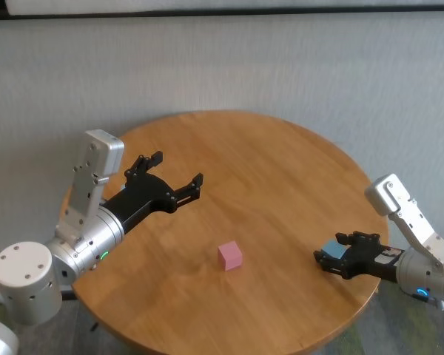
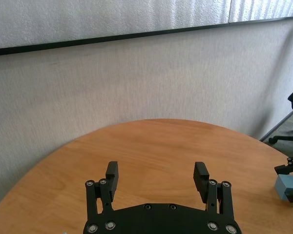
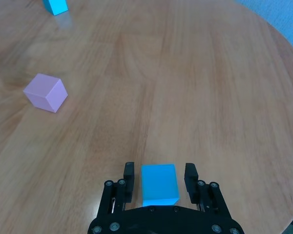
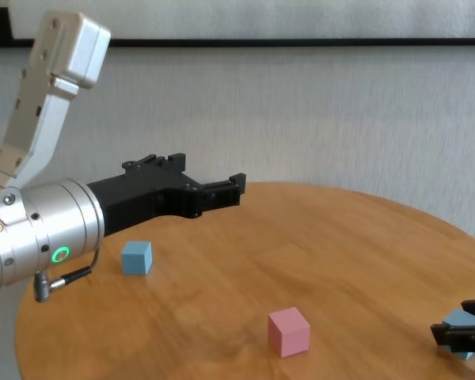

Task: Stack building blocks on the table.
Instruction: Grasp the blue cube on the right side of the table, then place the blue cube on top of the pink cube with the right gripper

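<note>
The right gripper [image 3: 160, 176], half-open, is bracketing a light, rigid blue block [image 3: 159, 184] between its fingers, flat sides offering grip.

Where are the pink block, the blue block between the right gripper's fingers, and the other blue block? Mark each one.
pink block [image 1: 230, 255], head view, on its top face.
blue block at the right gripper [image 3: 159, 184], right wrist view, on its top face.
other blue block [image 4: 136, 257], chest view, on its front face.

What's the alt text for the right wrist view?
The right gripper straddles a light blue block on the wooden table, fingers either side with slight gaps. A pink block sits farther off, and another blue block is at the frame's edge.
</note>
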Motion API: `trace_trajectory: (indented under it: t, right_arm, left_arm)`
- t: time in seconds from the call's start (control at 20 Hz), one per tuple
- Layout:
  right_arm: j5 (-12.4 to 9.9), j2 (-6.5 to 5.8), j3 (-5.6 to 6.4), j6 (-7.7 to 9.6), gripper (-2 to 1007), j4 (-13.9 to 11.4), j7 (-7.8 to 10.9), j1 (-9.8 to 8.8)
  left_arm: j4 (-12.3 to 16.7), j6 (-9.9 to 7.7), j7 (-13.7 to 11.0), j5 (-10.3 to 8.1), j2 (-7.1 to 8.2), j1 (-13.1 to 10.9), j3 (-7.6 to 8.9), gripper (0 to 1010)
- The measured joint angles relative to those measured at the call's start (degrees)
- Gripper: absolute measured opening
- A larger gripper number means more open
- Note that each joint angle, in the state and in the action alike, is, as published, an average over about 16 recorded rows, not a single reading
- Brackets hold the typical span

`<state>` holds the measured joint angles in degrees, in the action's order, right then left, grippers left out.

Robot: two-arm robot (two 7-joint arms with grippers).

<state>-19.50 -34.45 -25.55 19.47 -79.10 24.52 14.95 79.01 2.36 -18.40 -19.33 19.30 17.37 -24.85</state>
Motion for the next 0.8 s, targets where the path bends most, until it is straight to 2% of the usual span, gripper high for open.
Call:
trace_trajectory:
  t: [0.4,0.8]
  right_arm:
    - [0.0,-0.07,-0.02,-0.03,460,-0.1,-0.06,-0.03]
    - [0.3,0.41,-0.07,0.22,362,-2.0,-1.28,-0.99]
  left_arm:
    - [0.0,0.00,0.0,0.00,0.00,0.0,0.00,1000]
    - [0.0,0.00,0.0,0.00,0.00,0.0,0.00,1000]
